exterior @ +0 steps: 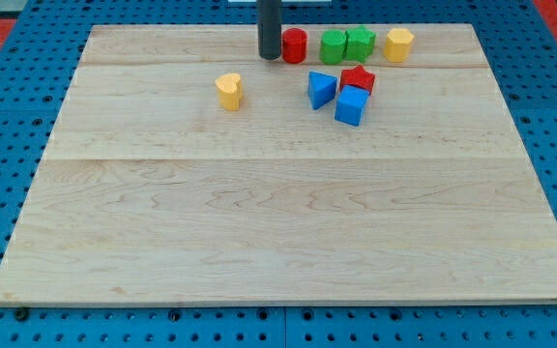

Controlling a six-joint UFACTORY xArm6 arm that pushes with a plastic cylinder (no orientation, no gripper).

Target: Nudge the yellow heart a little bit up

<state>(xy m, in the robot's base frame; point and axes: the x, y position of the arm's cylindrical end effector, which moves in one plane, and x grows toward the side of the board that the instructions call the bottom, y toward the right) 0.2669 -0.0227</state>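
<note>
Along the table's (162, 242) top edge a row is set, from left to right: my tip (270, 57), just beside the red cylinder (294, 45), the left green block (333, 45), the right green block (360, 43), the yellow hexagon (399, 43). Below it, the blue wedge (321, 89), red block (358, 78) and blue cube (351, 105) are clustered. The yellow heart (228, 91) is placed apart, to their left.

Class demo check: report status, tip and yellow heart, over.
My tip at the view's top, beside red cylinder. Yellow heart below-left, untouched. Nothing between them.
</note>
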